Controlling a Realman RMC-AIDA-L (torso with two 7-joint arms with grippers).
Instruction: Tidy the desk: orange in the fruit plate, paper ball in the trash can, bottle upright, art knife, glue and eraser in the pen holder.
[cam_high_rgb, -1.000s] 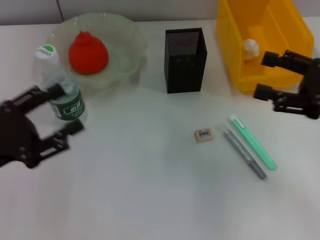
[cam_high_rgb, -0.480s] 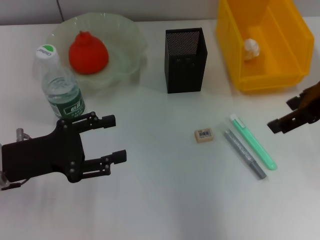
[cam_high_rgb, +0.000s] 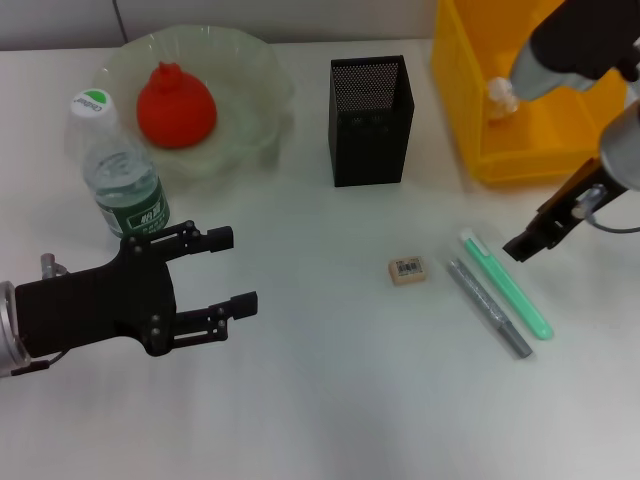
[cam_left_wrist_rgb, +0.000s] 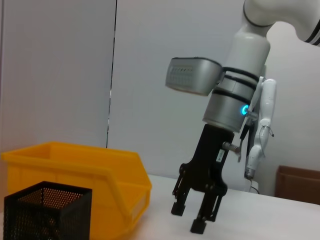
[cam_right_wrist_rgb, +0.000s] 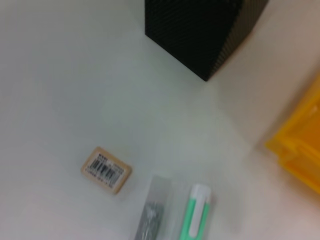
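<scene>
On the right of the white bench (cam_high_rgb: 330, 400), the right hand (cam_high_rgb: 530, 238) hovers released just beside the white-capped end of the green art knife (cam_high_rgb: 506, 283). The grey glue stick (cam_high_rgb: 489, 307) lies alongside it, the beige rectangular eraser (cam_high_rgb: 407, 270) further left. Behind stands the black mesh pen holder (cam_high_rgb: 370, 120). The crumpled paper ball (cam_high_rgb: 502, 97) sits in the yellow plastic trash can (cam_high_rgb: 530, 150). The left hand (cam_high_rgb: 218, 272) hangs released near the upright clear bottle (cam_high_rgb: 120, 180); the orange (cam_high_rgb: 176, 105) rests in the scalloped translucent fruit plate (cam_high_rgb: 250, 70).
</scene>
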